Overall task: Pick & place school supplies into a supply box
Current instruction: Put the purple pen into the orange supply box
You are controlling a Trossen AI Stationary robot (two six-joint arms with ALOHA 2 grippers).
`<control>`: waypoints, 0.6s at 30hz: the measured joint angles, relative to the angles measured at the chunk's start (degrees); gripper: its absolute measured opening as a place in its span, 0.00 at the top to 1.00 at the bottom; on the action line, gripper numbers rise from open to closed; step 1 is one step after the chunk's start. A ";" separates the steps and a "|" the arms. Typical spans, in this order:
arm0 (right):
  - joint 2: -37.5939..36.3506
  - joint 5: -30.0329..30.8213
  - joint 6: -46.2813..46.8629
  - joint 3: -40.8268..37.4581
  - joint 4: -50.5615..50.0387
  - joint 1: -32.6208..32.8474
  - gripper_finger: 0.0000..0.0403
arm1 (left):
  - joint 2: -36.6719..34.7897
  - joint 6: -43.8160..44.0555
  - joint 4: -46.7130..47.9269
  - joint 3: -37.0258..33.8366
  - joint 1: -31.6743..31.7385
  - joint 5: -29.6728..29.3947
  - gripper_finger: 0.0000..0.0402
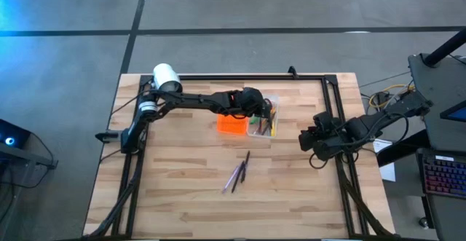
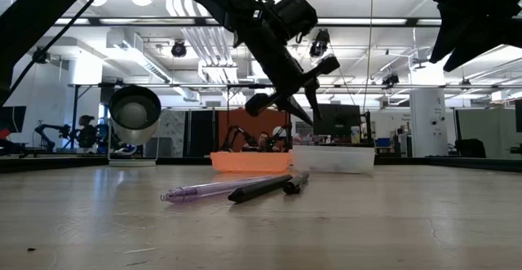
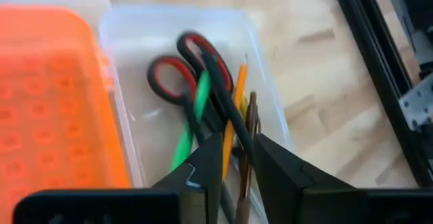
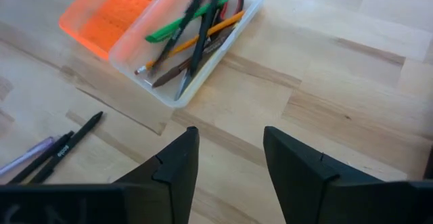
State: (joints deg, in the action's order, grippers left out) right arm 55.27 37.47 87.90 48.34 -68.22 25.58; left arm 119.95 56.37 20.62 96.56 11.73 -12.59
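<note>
Right under the left gripper (image 3: 233, 160), fingers apart, sits the clear tray (image 3: 267, 82) with scissors (image 3: 193, 65) inside, so this looks like a drop-off. Right gripper (image 4: 230, 149) waits apart; next up, the pens (image 1: 238, 174) out front.

On the table lay three loose pens (image 1: 239, 175). The one clear tray (image 4: 226, 38) held one pair of red-handled scissors (image 3: 193, 65), one green pen (image 4: 172, 28), one orange pencil (image 4: 196, 38) and some dark pens (image 4: 201, 31). One orange lid (image 1: 231, 124) lay beside it, and one white cylinder (image 1: 167, 76) stood apart.
</note>
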 joint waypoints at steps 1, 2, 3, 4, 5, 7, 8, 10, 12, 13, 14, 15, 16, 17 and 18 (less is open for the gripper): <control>0.01 0.00 0.00 0.00 0.01 0.00 0.60 | -0.02 -0.16 -0.05 0.17 -0.01 -0.78 0.83; 0.02 0.00 0.00 0.00 0.01 0.00 0.60 | -0.05 -0.05 -0.13 0.28 0.00 -0.80 0.82; -0.01 0.00 0.00 0.00 0.01 0.00 0.61 | -0.07 0.52 -0.06 0.32 0.14 -0.46 0.81; -0.02 0.00 0.00 0.00 0.01 0.00 0.61 | -0.07 1.43 -0.01 0.32 0.19 -0.36 0.81; 0.00 -0.02 0.00 0.00 0.01 0.00 0.61 | -0.13 1.96 0.15 0.32 0.19 -0.30 0.80; 0.02 -0.18 0.04 0.00 0.01 0.00 0.61 | -1.11 0.14 2.14 0.32 -0.37 0.27 0.80; 0.02 -0.33 0.04 0.00 0.01 0.00 0.61 | -1.84 -2.57 2.83 0.30 -1.10 0.92 0.80; 0.02 -1.03 0.00 0.00 0.01 0.00 0.61 | -3.84 -9.00 5.64 0.40 -3.71 3.27 0.80; 0.02 -1.38 -0.13 0.00 -0.01 0.00 0.61 | -5.76 -13.27 12.12 0.40 -7.33 4.17 0.80; 0.02 -1.38 -0.36 0.00 0.01 0.00 0.61 | -6.47 -14.70 15.26 0.32 -9.19 3.99 0.80; 0.02 -1.47 -0.68 0.00 0.03 0.00 0.61 | -6.86 -15.42 18.71 0.13 -11.17 3.64 0.80; 0.02 -1.49 -0.80 0.00 0.01 0.00 0.61 | -6.94 -15.53 22.38 0.01 -13.09 2.58 0.80; 0.00 -1.46 -1.00 0.00 0.03 0.00 0.61 | -6.96 -15.36 25.53 -0.05 -14.95 0.99 0.80; 0.00 -1.48 -1.23 0.00 0.03 0.00 0.61 | -6.96 -14.51 28.30 -0.10 -16.99 -1.02 0.80; 0.00 -1.46 -1.33 0.00 0.06 0.00 0.61 | -6.96 -13.00 30.71 -0.18 -18.81 -3.14 0.80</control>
State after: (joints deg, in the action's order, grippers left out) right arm 55.27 36.01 86.56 48.34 -68.16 25.58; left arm 112.99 43.37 51.33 96.38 -7.07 -15.73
